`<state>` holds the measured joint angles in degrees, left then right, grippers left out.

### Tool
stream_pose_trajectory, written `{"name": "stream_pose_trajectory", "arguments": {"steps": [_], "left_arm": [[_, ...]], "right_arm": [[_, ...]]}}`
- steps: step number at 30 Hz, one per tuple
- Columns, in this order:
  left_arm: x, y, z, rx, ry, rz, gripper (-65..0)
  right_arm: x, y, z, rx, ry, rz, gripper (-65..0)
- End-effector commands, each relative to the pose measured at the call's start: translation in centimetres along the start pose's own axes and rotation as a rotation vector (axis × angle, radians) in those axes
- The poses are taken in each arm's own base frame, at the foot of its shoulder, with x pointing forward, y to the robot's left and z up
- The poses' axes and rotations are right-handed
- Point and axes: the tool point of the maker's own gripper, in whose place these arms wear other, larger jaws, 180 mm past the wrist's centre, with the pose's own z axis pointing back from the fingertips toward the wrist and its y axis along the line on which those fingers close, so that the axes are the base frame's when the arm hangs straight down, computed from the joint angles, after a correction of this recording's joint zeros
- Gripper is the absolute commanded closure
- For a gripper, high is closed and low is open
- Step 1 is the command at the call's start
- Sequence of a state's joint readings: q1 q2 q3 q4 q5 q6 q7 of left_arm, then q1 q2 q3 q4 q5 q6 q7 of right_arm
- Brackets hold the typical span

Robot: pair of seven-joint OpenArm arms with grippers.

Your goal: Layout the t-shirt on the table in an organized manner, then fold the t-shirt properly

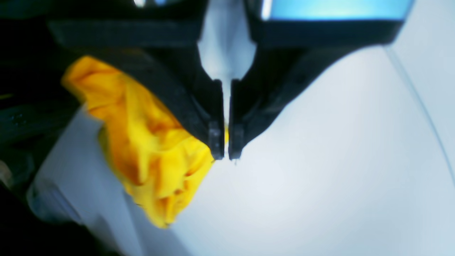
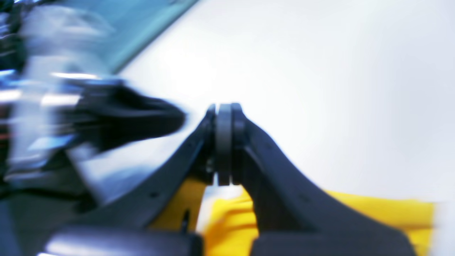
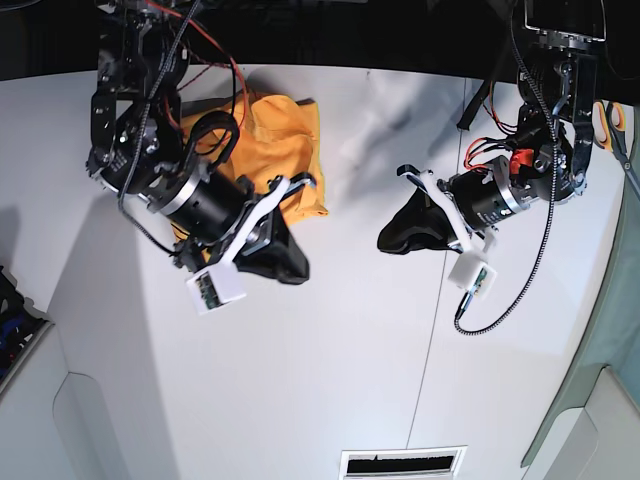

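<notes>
The orange t-shirt (image 3: 275, 150) lies crumpled at the back left of the white table (image 3: 330, 380). My right gripper (image 3: 292, 266) is shut and empty, just in front of the shirt. In the right wrist view its closed fingertips (image 2: 224, 110) sit over bare table (image 2: 320, 71), with the shirt (image 2: 373, 213) behind them. My left gripper (image 3: 392, 240) is shut and empty over bare table, well to the right of the shirt. In the left wrist view (image 1: 226, 151) the shirt (image 1: 149, 149) shows beyond its left finger, apart from it.
A thin seam (image 3: 430, 340) runs across the table. Scissors with orange handles (image 3: 612, 120) lie at the far right edge. A vent grille (image 3: 400, 463) sits at the front edge. Cables (image 3: 520, 290) hang from the left arm. Both views from the wrists are blurred.
</notes>
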<state>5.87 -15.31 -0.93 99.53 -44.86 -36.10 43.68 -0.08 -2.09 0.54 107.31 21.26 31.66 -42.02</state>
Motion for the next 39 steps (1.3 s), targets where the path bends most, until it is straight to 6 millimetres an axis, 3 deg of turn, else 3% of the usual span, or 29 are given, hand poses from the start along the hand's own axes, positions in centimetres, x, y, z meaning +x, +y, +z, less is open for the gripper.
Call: {"name": "stream_pose_trajectory", "arguments": {"steps": [1, 4, 11, 15, 19, 23, 26, 30, 39], "left_arm": [[2.2, -1.2, 0.3, -0.044, -0.062, -0.028, -3.2], [2.4, -4.5, -0.1, -0.153, -0.072, -0.058, -3.2], [-1.1, -13.7, -4.2, -0.371, 0.009, -0.089, -3.2], [-3.6, -14.8, -7.0, -0.359, 0.05, 0.002, -3.2], [-7.6, -13.9, -8.8, -0.33, 0.141, 0.095, -3.2], [-12.3, -12.1, -9.1, -0.279, 0.259, 0.126, -3.2], [-13.8, -9.8, -8.7, -0.225, 0.279, 0.105, -3.2], [-12.8, -6.8, -8.5, -0.183, 0.282, 0.05, -3.2], [-6.2, 0.2, -9.3, -0.005, 0.22, -0.081, -3.2]], "right_arm": [[1.8, -0.8, -0.2, -0.012, -0.055, 0.009, 0.0], [1.8, -3.7, -1.1, -0.05, -0.051, -0.035, 0.0], [-1.5, -7.5, -4.0, -0.059, 0.058, -0.132, 0.0], [-4.3, -8.9, -3.9, -0.076, 0.125, -0.166, 0.0], [-6.6, -11.0, -2.8, -0.111, 0.184, -0.172, 0.0], [-9.3, -13.0, -1.8, -0.144, 0.239, -0.2, 0.0], [-11.1, -13.8, -1.4, -0.158, 0.26, -0.234, 0.0], [-12.2, -13.9, -1.1, -0.162, 0.28, -0.253, 0.0], [-13.9, -12.1, -0.5, -0.122, 0.284, -0.332, 0.0]]}}
